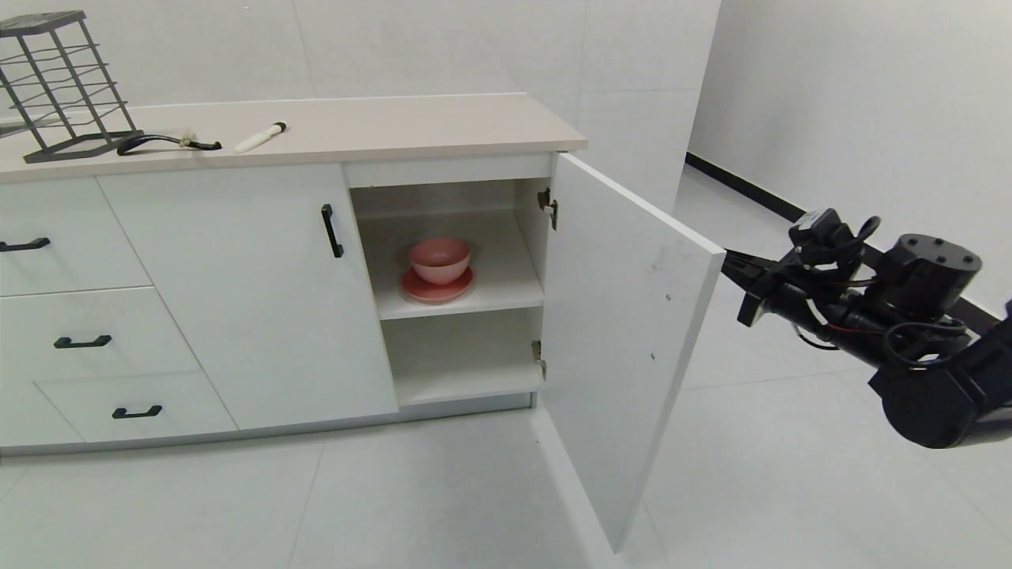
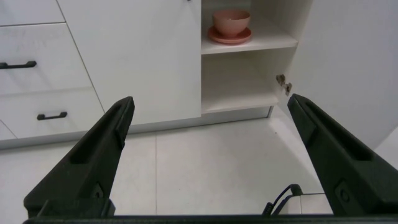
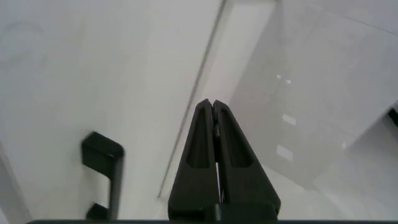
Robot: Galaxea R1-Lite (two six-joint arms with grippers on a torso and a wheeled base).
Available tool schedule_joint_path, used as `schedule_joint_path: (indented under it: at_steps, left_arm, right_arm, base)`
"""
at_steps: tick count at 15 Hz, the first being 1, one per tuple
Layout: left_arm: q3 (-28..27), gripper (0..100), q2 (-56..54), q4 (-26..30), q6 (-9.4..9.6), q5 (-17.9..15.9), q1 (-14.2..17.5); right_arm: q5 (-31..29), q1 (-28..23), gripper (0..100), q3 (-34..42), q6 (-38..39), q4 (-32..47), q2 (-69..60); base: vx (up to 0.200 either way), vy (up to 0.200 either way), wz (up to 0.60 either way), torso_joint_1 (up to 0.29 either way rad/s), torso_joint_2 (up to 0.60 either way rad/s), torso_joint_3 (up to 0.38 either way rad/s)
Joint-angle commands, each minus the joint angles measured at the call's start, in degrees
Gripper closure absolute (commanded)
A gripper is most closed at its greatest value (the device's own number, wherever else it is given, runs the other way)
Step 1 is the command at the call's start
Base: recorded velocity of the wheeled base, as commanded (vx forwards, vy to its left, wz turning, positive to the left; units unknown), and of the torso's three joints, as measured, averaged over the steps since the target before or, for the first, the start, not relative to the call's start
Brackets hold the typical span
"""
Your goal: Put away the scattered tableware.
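Right arm (image 1: 909,348) reaches in from the right side, forearm near level, pointing left. Right gripper (image 1: 735,262) at its tip has its fingers (image 3: 202,143) pressed flat together, nothing between them. Left gripper (image 2: 210,102) faces forward and slightly down, jaws spread wide, holding nothing.

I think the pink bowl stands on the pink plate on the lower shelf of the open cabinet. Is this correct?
Not quite: the shelf is wrong. The pink bowl stands on the pink plate on the upper shelf of the open cabinet, not the lower one. The head view shows this.
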Motion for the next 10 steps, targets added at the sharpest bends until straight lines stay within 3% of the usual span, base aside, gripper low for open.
schedule_joint_path:
  at_steps: [1, 10]
  left_arm:
    - [0.00, 0, 0.00, 0.00, 0.04, 0.01, 0.01]
    - [0.00, 0, 0.00, 0.00, -0.05, 0.01, 0.01]
  right_arm:
    - [0.29, 1.80, 100, -1.18, -0.54, 0.01, 3.43]
    - [1.17, 5.67, 100, 2.60, -1.15, -0.70, 1.06]
  base:
    - [0.000, 0.000, 0.00, 0.000, 0.00, 0.000]
    - [0.000, 0.000, 0.00, 0.000, 0.00, 0.000]
